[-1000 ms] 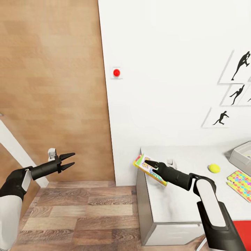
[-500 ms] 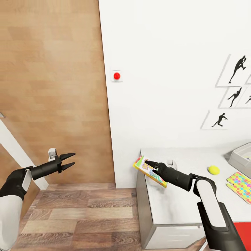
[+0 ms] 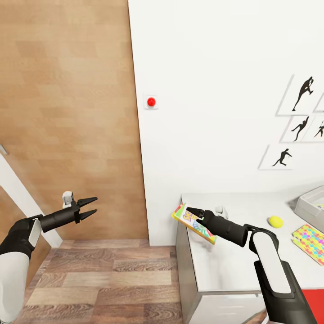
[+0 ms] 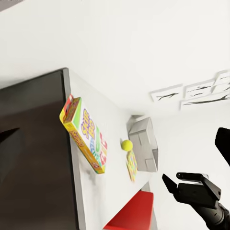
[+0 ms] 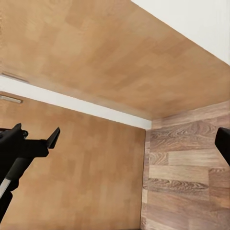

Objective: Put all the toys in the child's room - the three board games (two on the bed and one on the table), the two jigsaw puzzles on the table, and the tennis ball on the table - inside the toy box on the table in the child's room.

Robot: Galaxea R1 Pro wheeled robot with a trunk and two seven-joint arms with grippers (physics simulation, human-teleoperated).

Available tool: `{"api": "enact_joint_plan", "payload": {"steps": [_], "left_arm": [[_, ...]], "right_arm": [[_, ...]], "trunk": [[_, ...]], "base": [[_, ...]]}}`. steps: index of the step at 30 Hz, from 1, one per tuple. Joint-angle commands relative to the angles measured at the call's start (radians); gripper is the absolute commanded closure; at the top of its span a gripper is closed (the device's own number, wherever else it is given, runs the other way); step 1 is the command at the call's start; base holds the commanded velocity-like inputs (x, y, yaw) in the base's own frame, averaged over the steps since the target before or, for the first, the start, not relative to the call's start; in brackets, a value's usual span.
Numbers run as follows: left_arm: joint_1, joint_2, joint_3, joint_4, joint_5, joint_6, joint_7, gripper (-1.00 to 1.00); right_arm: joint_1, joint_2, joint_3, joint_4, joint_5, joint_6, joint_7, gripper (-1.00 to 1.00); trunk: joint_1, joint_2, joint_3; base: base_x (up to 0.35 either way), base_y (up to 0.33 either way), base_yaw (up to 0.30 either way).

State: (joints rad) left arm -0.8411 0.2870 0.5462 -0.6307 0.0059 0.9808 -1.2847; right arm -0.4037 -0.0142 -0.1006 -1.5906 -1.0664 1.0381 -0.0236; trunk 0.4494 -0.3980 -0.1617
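Note:
A board game (image 3: 194, 223), a flat box with yellow, green and red print, lies on the left corner of the white table (image 3: 225, 265) and overhangs its edge; it also shows in the left wrist view (image 4: 86, 141). My right gripper (image 3: 189, 209) is open and hangs in front of it, holding nothing. My left gripper (image 3: 95, 204) is open over the wood floor, far left of the table. Further right on the table lie the tennis ball (image 3: 275, 221), a multicoloured jigsaw puzzle (image 3: 310, 240) and the grey toy box (image 3: 306, 207). The bed is out of view.
A wooden door (image 3: 67, 112) stands left of a white wall with a red button (image 3: 151, 101) and framed silhouettes (image 3: 281, 157). Wood-plank floor (image 3: 112, 279) lies between my left arm and the table. Something red (image 3: 311, 306) sits at the lower right.
The whole picture has slid down a little, so the camera has moved. Both grippers keep the same pose, and the things on the table have not shifted.

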Motion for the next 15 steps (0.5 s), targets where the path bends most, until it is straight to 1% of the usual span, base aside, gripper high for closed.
{"api": "enact_joint_plan", "payload": {"steps": [1,15], "left_arm": [[-0.001,0.000,0.001,0.000,0.000,0.010,-0.002,-1.00],[-0.001,0.000,0.001,0.000,0.000,0.010,-0.003,-1.00]], "right_arm": [[-0.001,0.000,-0.001,0.000,-0.003,0.005,-0.002,-1.00],[0.005,0.003,-0.001,0.001,-0.003,0.003,-0.003,-1.00]], "trunk": [[0.001,-0.002,-0.001],[0.001,-0.002,0.021]], "base": [[0.000,0.000,0.049],[0.000,0.000,0.067]]}}
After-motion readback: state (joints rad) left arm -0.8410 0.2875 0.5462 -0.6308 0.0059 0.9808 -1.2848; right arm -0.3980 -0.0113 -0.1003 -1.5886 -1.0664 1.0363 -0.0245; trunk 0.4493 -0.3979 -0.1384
